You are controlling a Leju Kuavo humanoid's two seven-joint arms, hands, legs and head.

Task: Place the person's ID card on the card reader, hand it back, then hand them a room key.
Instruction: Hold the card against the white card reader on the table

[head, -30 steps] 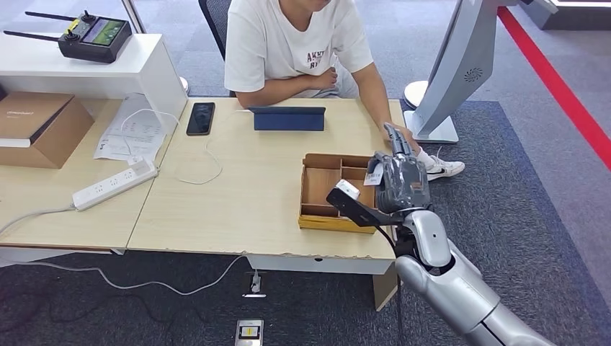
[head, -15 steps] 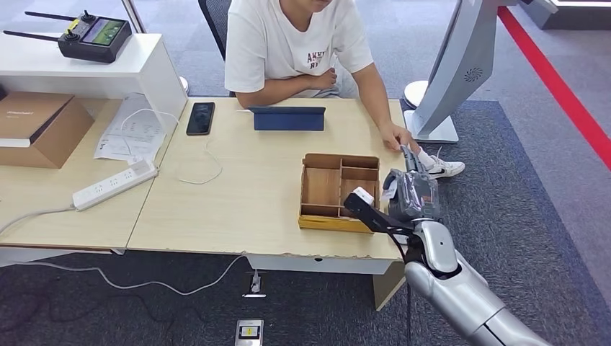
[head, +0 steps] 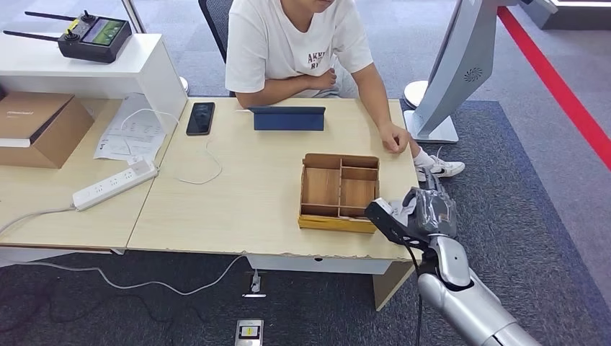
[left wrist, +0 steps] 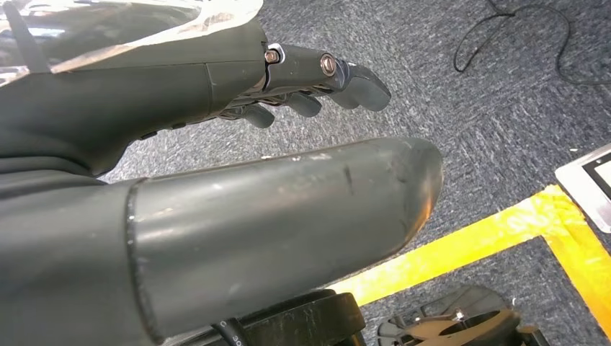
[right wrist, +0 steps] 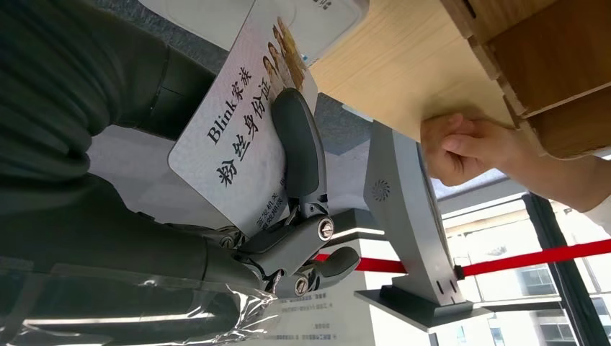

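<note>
Right hand (head: 421,214), clamped on ID card (right wrist: 241,137), has drawn back from over tray (head: 339,193) to bench's (head: 238,187) near right edge, card evidently collected, reader next; left hand (left wrist: 216,144) hangs empty, fingers apart.

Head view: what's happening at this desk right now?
The right hand holds an ID card between thumb and fingers, off the desk's near right corner beside the wooden tray. A seated person rests a fist on the desk. The left hand hangs over the carpet, holding nothing.
</note>
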